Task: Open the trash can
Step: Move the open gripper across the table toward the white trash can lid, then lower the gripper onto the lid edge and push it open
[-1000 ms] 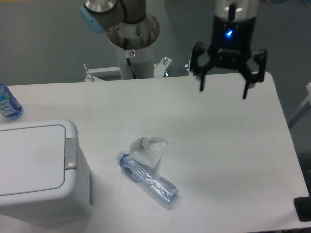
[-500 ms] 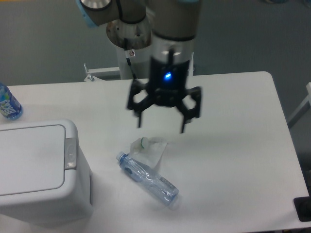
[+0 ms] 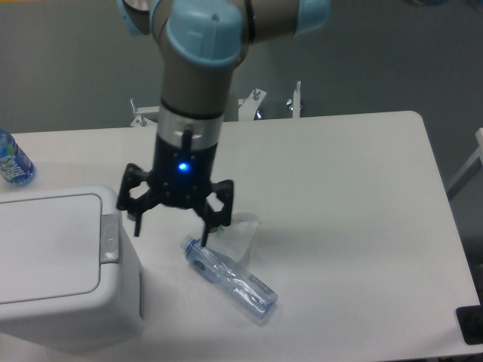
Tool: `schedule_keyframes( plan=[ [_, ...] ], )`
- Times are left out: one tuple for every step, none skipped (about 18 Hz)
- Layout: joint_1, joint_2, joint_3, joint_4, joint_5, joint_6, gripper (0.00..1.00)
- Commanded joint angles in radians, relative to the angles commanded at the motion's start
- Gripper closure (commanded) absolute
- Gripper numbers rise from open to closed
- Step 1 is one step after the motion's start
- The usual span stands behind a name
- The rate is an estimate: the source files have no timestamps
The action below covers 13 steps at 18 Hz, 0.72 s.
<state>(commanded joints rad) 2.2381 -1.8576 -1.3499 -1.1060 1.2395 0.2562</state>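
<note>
bin (image 3: 53, 264) was white, latch (image 3: 110, 239) grey | gripper (image 3: 172, 226) was black, blue light | arm (image 3: 198, 45) was grey, pale-blue caps | bottle (image 3: 230, 280) was clear, blue-tinted | table (image 3: 347, 204) was white

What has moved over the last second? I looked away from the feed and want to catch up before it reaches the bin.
The gripper swept from the table's far right edge leftward and toward the camera. It now hangs open and empty, close to the right of the trash can, near its grey latch. The lid remains shut. The lying bottle, the crumpled plastic and the blue bottle stayed put.
</note>
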Motion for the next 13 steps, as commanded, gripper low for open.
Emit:
schedule_keyframes(
  plan=[
    [0.0,-0.002,-0.002,0.0,0.0,0.0,0.0],
    [-0.002,-0.002,-0.002,0.0,0.0,0.0,0.0],
    [-0.003,-0.002,-0.002,0.0,0.0,0.0,0.0],
    [-0.008,-0.002,-0.003,0.0,0.0,-0.002,0.0],
    [-0.009,-0.002,-0.005,0.0,-0.002,-0.002,0.0],
    [-0.011,-0.003,-0.005,0.0,-0.002,-0.003,0.0],
    [-0.017,-0.008,-0.005,0.0,0.0,-0.005,0.0],
    [-0.02,-0.009,-0.005,0.0,0.002,-0.005,0.0],
    [-0.021,-0.011,-0.008,0.0,0.002,-0.005,0.0],
    [-0.021,-0.011,-0.012,0.0,0.002,-0.003,0.0],
    [-0.026,-0.011,-0.017,0.0,0.002,-0.003,0.0],
    [-0.028,-0.011,-0.018,0.0,0.002,-0.002,0.0],
    [-0.028,-0.011,-0.018,0.0,0.002,-0.002,0.0]
  ],
)
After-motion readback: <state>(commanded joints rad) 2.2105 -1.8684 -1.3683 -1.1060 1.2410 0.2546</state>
